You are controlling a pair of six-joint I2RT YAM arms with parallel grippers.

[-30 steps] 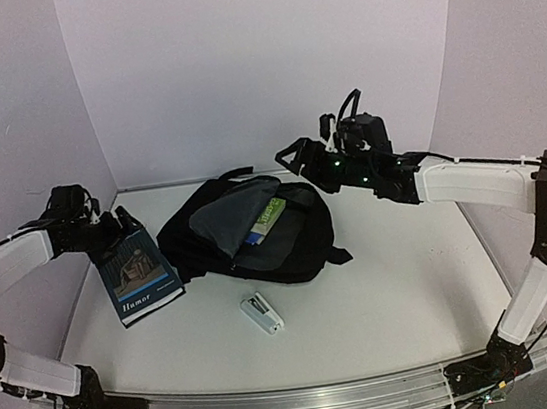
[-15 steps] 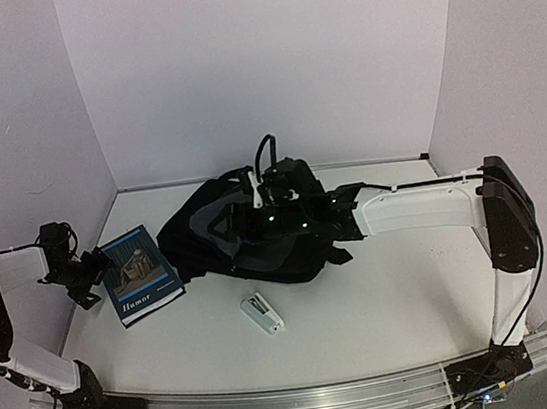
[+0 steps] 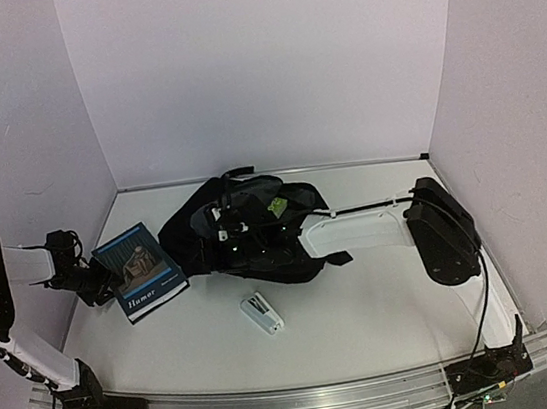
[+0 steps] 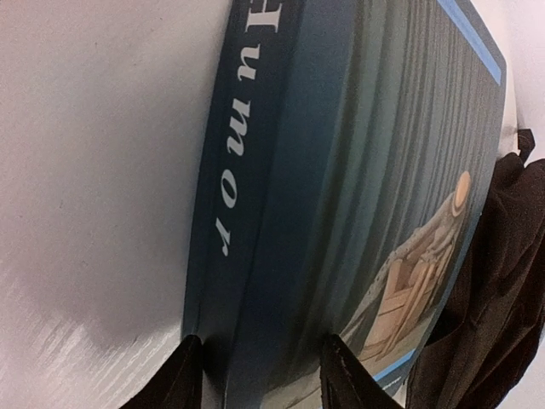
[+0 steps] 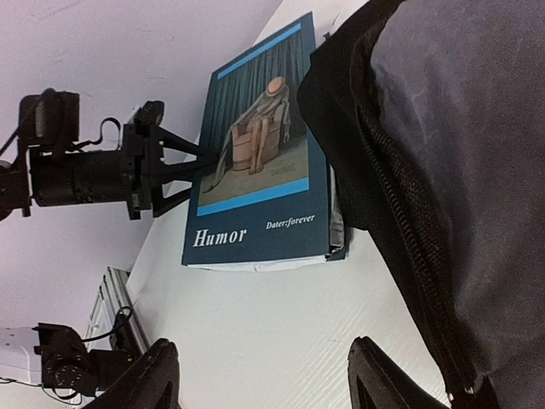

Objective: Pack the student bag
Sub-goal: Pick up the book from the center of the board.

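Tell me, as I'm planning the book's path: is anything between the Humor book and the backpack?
Nothing on the table: the Humor book and the backpack lie side by side. Only the right gripper hangs over the backpack's book-side edge.

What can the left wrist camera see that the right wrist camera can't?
Only the left wrist view shows the spine of the blue book close up, lettered Humor. Only the right wrist view shows the whole front cover, a seated figure above the title, and the aluminium rail. Both show the book, the left gripper with a finger either side of its edge, the black student bag and the white table.
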